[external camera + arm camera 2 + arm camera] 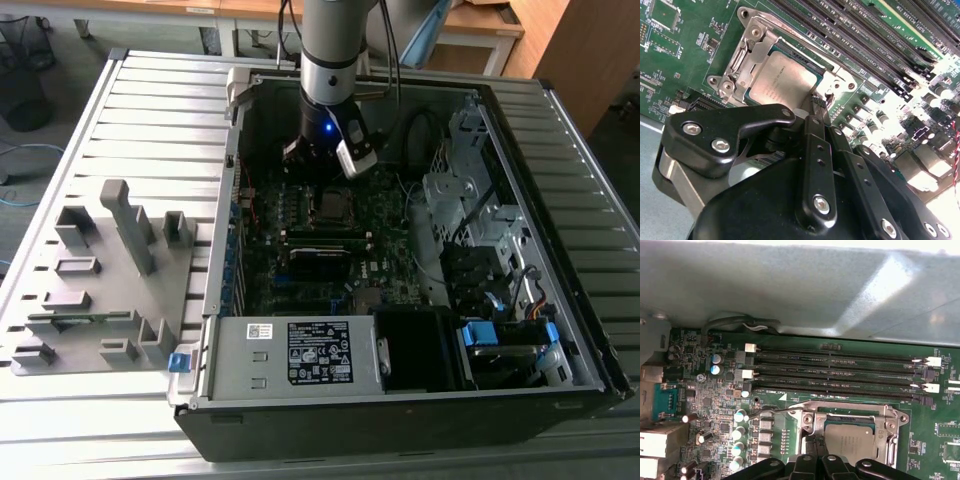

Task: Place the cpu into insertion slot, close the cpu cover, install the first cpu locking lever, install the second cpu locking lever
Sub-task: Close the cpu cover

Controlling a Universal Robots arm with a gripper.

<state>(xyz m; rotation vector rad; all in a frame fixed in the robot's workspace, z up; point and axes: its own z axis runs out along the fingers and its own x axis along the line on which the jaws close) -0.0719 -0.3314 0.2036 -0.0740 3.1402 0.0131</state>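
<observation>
The worktop (150, 110) is ribbed grey metal. On it lies an open black computer case (400, 425) with bare steel walls. Towards the exterior view's left stands a matte grey fixture (110, 280) of blocky posts and slots.

Inside the case, a green motherboard (300, 225) covers the floor, and a boxy silver power supply (290, 352) with a white label fills the lower middle of the exterior view. Drive cages and loose cables sit on the exterior view's right.

In the first wrist view, 4 long black memory slots (840, 372) with white end clips run beside the socket. Small shiny cylindrical capacitors (740, 432) stand in a row near it.

The cpu (782, 80) is a flat square with a dull silver-grey top. It lies seated in the socket on the motherboard. The cpu cover (752, 52), a thin bright metal frame, lies flat around it, and the chip shows through the square window. A thin wire locking lever (772, 411) reaches out from one corner of the frame; whether it is latched I cannot tell.

The arm drops into the case from the upper middle of the exterior view. Its gripper (817, 107) has glossy black linked fingers with silver bolts. It hangs just above the socket edge with the fingers drawn narrow and the tips almost meeting. Whether anything thin is pinched between them is unclear.
</observation>
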